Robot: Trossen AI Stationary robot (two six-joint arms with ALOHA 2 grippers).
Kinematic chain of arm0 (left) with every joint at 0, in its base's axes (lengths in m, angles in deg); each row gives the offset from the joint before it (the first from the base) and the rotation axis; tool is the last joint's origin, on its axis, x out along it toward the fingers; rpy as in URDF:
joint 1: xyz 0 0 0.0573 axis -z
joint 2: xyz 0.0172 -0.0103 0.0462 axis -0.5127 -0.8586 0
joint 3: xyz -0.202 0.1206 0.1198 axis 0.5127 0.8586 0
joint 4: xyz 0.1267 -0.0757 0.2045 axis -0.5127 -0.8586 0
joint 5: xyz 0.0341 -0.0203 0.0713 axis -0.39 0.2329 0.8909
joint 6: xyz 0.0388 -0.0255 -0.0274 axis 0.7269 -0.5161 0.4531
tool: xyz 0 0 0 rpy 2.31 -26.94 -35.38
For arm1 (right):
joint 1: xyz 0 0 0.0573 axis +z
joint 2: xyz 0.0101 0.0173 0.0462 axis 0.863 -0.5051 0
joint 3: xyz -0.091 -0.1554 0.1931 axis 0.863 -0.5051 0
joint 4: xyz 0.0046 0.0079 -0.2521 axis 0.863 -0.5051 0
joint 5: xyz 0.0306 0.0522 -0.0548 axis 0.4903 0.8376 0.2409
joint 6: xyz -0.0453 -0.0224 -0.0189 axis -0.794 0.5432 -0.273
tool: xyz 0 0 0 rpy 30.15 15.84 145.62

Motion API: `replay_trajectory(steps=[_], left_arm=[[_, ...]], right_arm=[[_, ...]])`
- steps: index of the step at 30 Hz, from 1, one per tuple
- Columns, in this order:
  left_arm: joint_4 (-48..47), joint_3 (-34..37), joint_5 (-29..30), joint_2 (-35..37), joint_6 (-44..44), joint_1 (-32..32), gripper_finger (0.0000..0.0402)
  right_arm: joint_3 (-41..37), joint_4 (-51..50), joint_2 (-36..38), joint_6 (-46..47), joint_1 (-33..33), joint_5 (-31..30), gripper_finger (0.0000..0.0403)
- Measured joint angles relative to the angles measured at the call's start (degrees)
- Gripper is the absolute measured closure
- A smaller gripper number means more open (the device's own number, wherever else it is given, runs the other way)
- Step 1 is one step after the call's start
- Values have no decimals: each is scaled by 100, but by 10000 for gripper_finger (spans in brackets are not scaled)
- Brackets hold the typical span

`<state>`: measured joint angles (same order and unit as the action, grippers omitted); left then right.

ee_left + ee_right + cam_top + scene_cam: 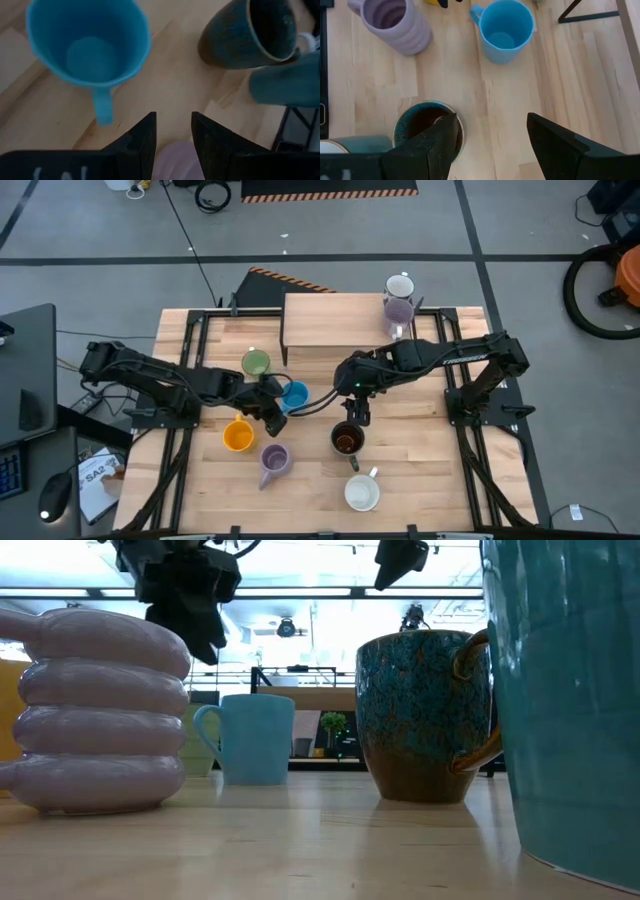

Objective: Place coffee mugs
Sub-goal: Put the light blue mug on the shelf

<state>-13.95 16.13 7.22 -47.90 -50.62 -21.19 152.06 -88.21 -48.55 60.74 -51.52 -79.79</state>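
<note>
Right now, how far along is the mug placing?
Possibly done: two mugs, a white mug and a lilac mug, sit on the raised board at the back. In hand: nothing; the left gripper hangs open beside the blue mug, and the right gripper is open above the dark mug. Left on the table: green, orange, ribbed lilac, cream, plus those two.

Bright, even light; blurred foreground

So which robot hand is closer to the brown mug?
Right. The right gripper hangs open just above the brown mug. The left gripper sits farther off, across the table between the blue mug and orange mug.
</note>
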Motion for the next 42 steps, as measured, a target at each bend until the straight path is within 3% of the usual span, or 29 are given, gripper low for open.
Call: replay_trajectory(steps=[11, 24, 30, 35, 42], left_arm=[[199, 0, -37, 2, 63, -9, 274], [-408, -8, -45, 42, -96, -195, 274], [-637, -823, 139, -144, 915, -201, 276], [-1117, -1620, 312, -744, 1571, -365, 276], [-1146, -1818, -45, -1615, 1980, -496, 276]], right_arm=[[0, 184, 0, 140, 0, 427, 157], [0, 434, 0, 143, 0, 264, 157], [0, 571, 0, 141, -2, 231, 157], [-2, 344, 19, 156, -18, 185, 157], [0, -293, 270, 495, -45, -87, 157]])
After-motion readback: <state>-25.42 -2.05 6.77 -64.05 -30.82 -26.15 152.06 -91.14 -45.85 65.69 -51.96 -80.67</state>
